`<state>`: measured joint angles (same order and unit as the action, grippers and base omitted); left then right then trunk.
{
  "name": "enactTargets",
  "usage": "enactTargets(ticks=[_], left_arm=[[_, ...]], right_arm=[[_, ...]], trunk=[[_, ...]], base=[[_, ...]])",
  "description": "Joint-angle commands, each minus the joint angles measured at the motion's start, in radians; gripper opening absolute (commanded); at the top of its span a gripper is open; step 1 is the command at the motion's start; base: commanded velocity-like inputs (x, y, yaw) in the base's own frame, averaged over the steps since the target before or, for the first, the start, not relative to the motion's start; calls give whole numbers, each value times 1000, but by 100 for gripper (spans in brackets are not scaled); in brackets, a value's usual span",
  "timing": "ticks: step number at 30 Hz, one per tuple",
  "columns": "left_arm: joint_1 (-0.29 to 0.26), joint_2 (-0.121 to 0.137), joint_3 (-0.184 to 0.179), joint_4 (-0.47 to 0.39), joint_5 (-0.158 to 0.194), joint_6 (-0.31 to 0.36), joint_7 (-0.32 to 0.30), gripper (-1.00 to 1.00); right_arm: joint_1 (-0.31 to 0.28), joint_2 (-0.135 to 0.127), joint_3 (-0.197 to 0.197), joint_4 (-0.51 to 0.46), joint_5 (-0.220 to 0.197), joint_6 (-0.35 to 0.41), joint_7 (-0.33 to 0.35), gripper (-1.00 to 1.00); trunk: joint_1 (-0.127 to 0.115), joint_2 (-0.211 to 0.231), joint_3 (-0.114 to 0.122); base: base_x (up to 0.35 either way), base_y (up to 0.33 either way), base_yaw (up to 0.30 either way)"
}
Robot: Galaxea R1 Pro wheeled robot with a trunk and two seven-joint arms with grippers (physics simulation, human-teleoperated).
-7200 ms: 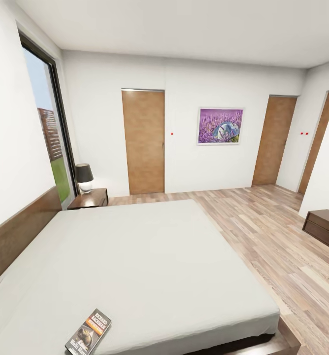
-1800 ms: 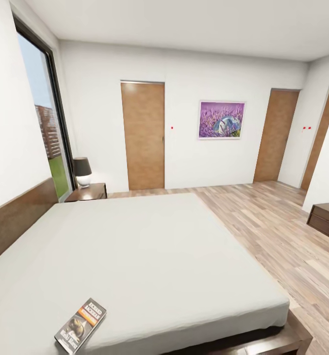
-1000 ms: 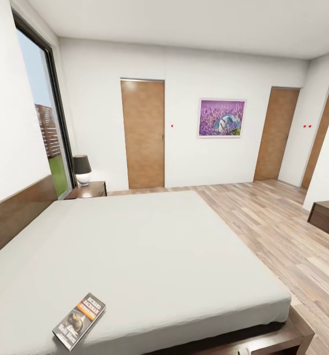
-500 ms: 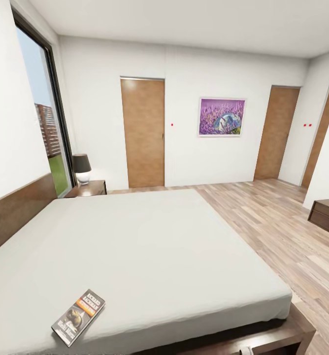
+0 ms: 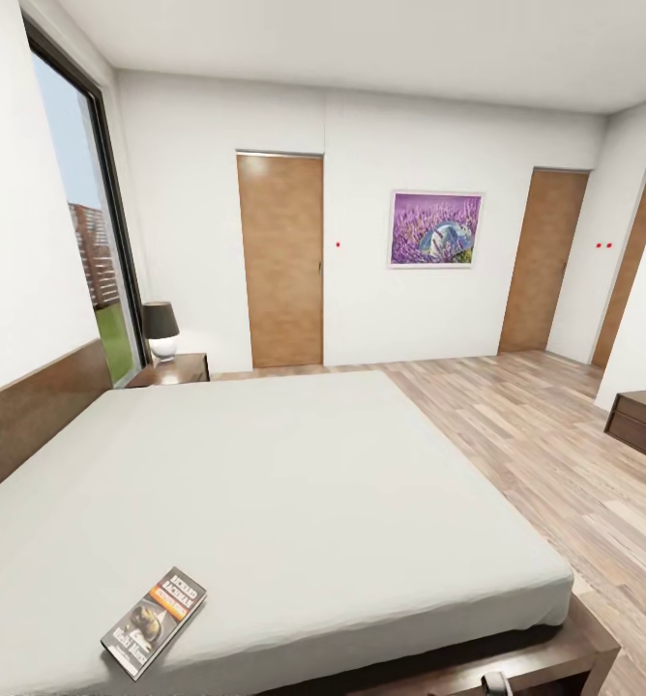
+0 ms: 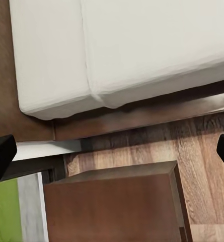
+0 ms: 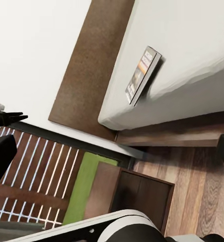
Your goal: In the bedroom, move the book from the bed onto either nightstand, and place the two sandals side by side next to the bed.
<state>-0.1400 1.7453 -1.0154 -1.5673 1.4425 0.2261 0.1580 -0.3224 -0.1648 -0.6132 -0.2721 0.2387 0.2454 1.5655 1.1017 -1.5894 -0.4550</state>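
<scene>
From my head, going left to right: a tall window [image 5: 76, 222] stands at the far end of the left wall, and the brown headboard [image 5: 33, 420] runs along the nearer part. In the far corner a nightstand [image 5: 173, 369] stands beside the head of the bed, carrying a lamp [image 5: 161, 330] with a dark shade. The book [image 5: 154, 621] lies flat on the bed [image 5: 294, 483], close to the near edge on my left, cover up, nothing touching it. Beyond the mattress a wooden door [image 5: 281, 261] is closed, then a purple picture [image 5: 435, 228] hangs on the wall, then a second door [image 5: 538, 262]. At the far right a low dark cabinet [image 5: 642, 425] sits on the wood floor [image 5: 536, 454].

My left jaws [image 6: 112, 151] are spread wide with nothing between them, hanging over another nightstand [image 6: 112, 206] just beside the bed's corner. My right jaws [image 7: 112, 151] are also wide apart and empty; past them the book [image 7: 143, 74] rests at the mattress edge near the headboard [image 7: 91, 70].
</scene>
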Motion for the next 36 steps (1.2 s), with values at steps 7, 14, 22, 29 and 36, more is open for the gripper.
enactTargets(ticks=[7,14,22,29,36], left_arm=[[-7,0,-6,-1,10,4,6,100],[-7,0,-6,-1,10,4,6,100],[-7,0,-6,-1,10,4,7,100],[-7,0,-6,-1,11,4,7,100],[-7,0,-6,-1,11,4,7,100]], right_arm=[[-1,2,-6,1,3,10,5,100],[-1,2,-7,1,1,9,5,100],[-1,4,-7,1,2,9,5,100],[-1,4,-7,1,2,9,5,100],[-1,4,-7,2,2,9,5,100]], trunk=[[0,-1,-1],[0,-1,0],[0,-1,0],[0,-1,0],[0,-1,0]], base=[[0,0,0],[0,0,-49],[0,0,-22],[0,0,-3],[0,0,0]])
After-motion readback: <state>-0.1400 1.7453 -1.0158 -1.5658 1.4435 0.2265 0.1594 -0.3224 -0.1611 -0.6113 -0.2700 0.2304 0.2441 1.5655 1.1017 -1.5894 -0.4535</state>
